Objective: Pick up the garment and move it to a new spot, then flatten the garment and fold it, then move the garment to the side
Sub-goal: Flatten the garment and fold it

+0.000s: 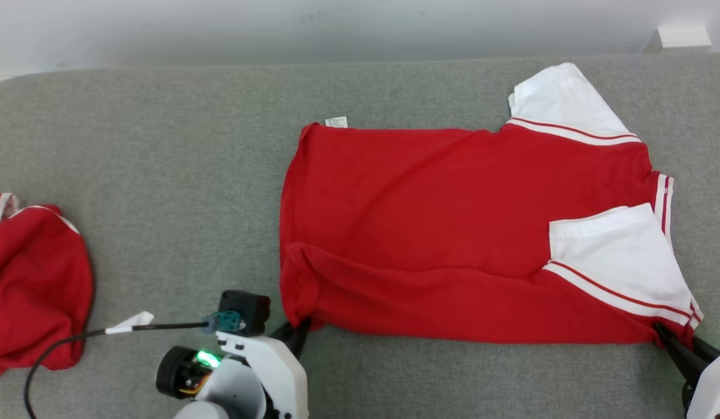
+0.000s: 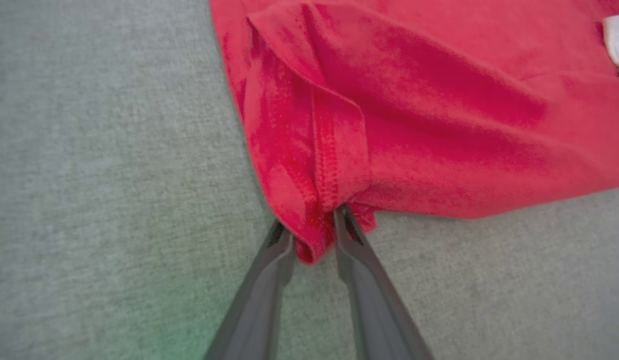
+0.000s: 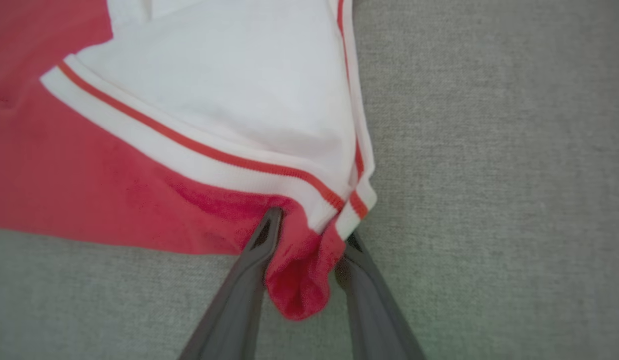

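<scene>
Red shirt (image 1: 453, 233), white sleeves, lies spread on grey surface (image 1: 162, 174), right of centre in head view. Left jaws nearly closed, pinching bunched hem corner nearest robot. Right jaws partly closed, gripping red fold at near corner by white sleeve (image 3: 229, 100). Second red garment (image 1: 34, 285) sits well apart at left edge.

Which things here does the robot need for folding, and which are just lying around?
For the job:
the red and white shirt, spread out flat
the left gripper, pinching its near left corner
the right gripper, pinching its near right corner

Just lying about:
the other red garment, bunched at the left edge
the small white block, far right
</scene>
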Available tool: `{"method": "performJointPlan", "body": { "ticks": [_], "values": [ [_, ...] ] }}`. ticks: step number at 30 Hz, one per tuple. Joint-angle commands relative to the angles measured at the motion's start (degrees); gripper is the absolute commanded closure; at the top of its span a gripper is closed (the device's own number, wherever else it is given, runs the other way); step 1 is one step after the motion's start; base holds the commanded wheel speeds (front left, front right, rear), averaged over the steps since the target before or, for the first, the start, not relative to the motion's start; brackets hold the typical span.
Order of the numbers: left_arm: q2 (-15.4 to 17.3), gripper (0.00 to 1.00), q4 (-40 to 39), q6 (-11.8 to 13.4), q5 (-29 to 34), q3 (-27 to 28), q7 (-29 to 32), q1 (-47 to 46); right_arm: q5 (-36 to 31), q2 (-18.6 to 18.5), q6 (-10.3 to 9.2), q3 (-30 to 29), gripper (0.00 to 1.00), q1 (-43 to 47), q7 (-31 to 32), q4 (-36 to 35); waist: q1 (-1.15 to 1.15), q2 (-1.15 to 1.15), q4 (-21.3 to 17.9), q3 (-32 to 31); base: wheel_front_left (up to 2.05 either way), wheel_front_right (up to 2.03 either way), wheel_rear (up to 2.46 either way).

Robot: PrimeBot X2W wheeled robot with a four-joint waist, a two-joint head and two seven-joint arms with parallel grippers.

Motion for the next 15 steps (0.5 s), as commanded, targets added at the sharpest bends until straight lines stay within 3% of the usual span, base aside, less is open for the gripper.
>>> {"method": "performJointPlan", "body": {
  "ticks": [1, 7, 15],
  "values": [
    [-0.1, 1.0, 1.9, -0.3, -0.4, -1.1, 1.7, 1.5, 0.9, 0.0, 0.14, 0.9, 1.0, 0.1, 0.7, 0.5, 0.0, 0.0, 0.3, -0.6, 0.0, 0.0, 0.0],
    [1.1, 1.0, 0.4, -0.9, -3.2, 1.0, 1.4, 2.1, 5.0, -5.2, 0.08, 1.0, 1.0, 0.9, 2.2, -1.6, 0.0, 0.0, 1.1, -3.9, 0.0, 0.0, 0.0],
    [4.7, 1.0, -10.9, -1.3, -7.1, 1.6, 6.1, 10.5, 12.4, -15.2, 0.02, 1.4, 1.0, 8.4, 7.3, -9.2, 0.0, 0.0, 2.5, -7.3, 0.0, 0.0, 0.0]
  ]
}}
